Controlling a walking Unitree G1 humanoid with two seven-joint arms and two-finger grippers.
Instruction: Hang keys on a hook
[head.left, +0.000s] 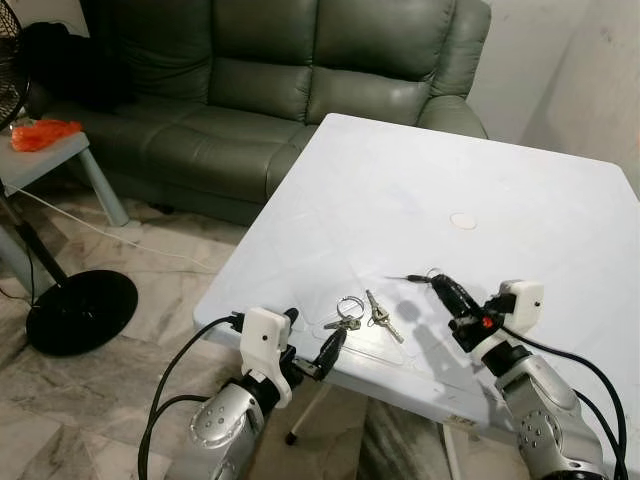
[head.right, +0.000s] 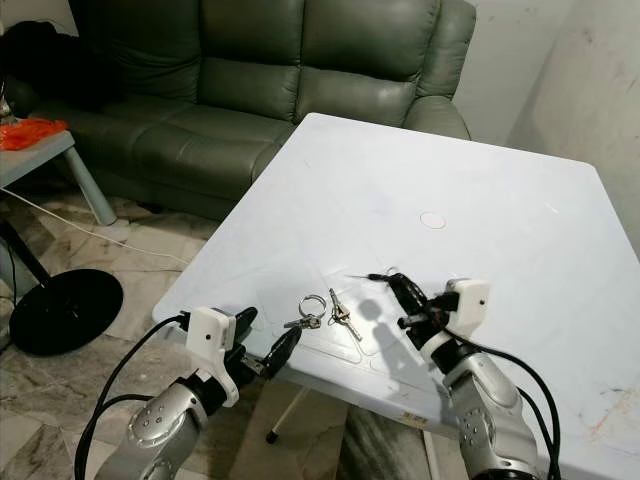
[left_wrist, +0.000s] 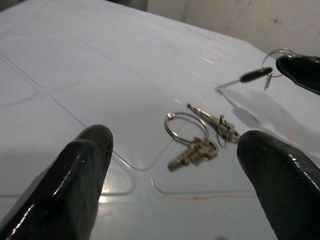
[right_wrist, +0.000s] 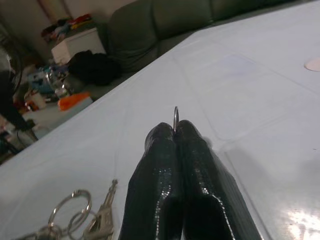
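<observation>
Your left gripper (head.left: 318, 352) hangs at the table's (head.left: 520, 200) near edge, close to its left corner, with its fingers (left_wrist: 75, 175) spread wide and nothing between them.

Just past it, the keys (head.left: 362, 313) lie flat on the table on their rings, near that same edge.

Further along the near edge, your right gripper (head.left: 440, 287) hovers low over the table, jaws pinched tight on a thin metal ring (left_wrist: 272, 55) whose black-headed key sticks out toward the other keys.

The danger is at the edge: if you close on the keys at a shallow angle, the fingers may shove them off. The grip on the held ring looks slight, so nudging it with another ring could twist it loose.
</observation>
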